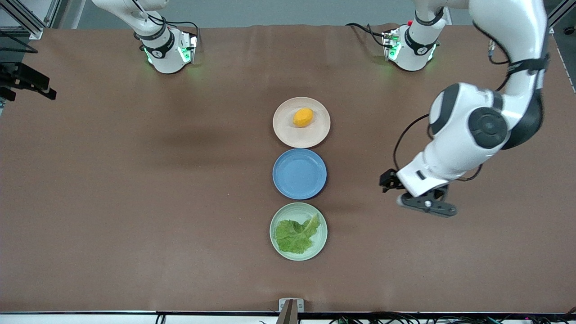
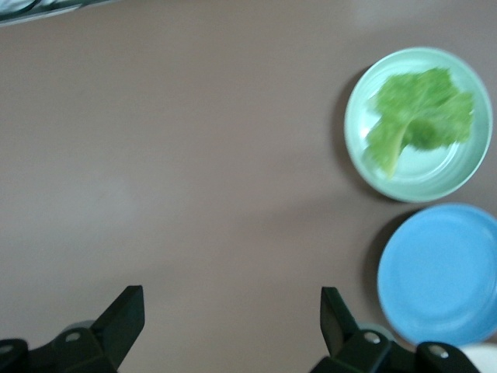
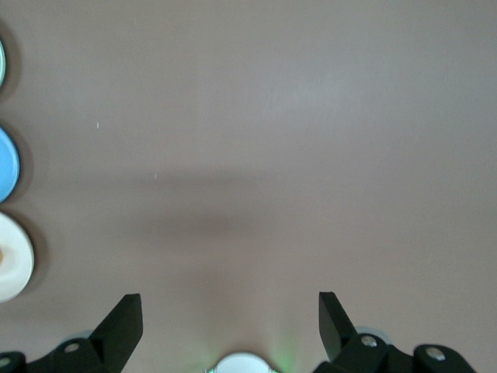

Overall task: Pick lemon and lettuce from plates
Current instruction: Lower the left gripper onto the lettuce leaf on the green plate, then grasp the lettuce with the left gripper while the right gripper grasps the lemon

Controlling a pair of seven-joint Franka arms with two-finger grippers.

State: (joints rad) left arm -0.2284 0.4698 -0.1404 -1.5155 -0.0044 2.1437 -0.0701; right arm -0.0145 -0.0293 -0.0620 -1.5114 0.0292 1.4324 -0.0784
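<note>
The lemon (image 1: 303, 117) is sitting on the beige plate (image 1: 282, 133), the lettuce (image 1: 295, 234) on the green plate (image 1: 320, 243). The left gripper (image 2: 233, 330) is hanging over bare table, fingers apart. The right gripper (image 3: 231, 326) is moving, fingers apart too.

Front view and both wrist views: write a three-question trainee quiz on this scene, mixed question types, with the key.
1. True or false: the lemon lies on the blue plate.
2. Which plate is nearest the front camera? A) the beige-pink plate B) the blue plate C) the mint green plate
3. Fill in: the left gripper hangs with its jaws ____ over bare table, toward the left arm's end, beside the plates.

Key
1. False: it lies on the beige-pink plate.
2. C, the one that holds the lettuce.
3. Open. The right gripper is open too, over bare table toward the right arm's end.
</note>
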